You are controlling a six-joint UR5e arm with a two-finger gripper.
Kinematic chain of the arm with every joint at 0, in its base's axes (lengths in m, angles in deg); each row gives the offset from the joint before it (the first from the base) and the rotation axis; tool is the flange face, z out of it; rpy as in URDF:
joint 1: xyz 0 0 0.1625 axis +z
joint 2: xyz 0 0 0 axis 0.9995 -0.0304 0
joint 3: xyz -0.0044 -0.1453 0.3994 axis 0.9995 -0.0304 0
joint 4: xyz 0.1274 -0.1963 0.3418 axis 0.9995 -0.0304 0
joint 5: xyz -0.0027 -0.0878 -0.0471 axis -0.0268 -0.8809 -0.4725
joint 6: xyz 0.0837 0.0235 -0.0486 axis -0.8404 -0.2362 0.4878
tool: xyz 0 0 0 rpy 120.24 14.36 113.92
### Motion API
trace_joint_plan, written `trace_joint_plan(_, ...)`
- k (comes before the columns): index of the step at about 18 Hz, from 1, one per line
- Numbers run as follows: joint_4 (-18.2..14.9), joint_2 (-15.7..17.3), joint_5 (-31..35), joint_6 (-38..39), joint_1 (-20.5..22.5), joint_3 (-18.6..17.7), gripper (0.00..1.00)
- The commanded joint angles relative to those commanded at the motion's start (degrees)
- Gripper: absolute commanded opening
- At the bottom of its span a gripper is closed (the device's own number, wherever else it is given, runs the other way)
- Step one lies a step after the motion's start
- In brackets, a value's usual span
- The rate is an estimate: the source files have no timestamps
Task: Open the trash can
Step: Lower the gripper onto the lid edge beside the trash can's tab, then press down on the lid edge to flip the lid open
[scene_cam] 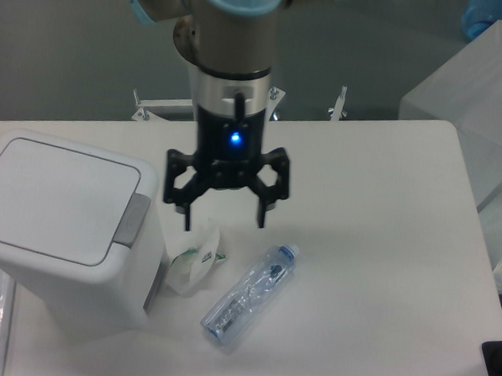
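White plastic made up the bin (59,228), a large boxy can with rounded corners that stood at the left side of the table (381,271), its flat lid (58,199) closed and level. The shell looked stiff and smooth, probably light for its bulk, so a sideways shove might have slid or tipped it rather than opened it. The likely place to act was not a grip at all but a downward press on the grey button (132,220), set into the rim at the right edge of the lid; a single fingertip would probably have served better than a pinch. The gripper (225,219) hung just right of the bin and higher than its lid, near the button but not touching it, fingers pointing down and spread wide apart, holding nothing. A blue light glowed on its wrist. Its left fingertip hovered over a crumpled white wrapper (193,259) with green print, which lay on the table against the bin's right side. A flattened clear bottle (250,295) lay further right of the bin, slanted, clear of the gripper. To reach the button, the gripper would have needed to travel a little further left.
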Motion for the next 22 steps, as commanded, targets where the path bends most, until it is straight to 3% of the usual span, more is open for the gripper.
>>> trace_joint_plan(6, 2.46, -1.05, 0.17, 2.64, -1.85, -0.88, 1.00)
trace_joint_plan(22, 2.64, -0.88, 0.26, 2.91, -2.47, -2.72, 1.00)
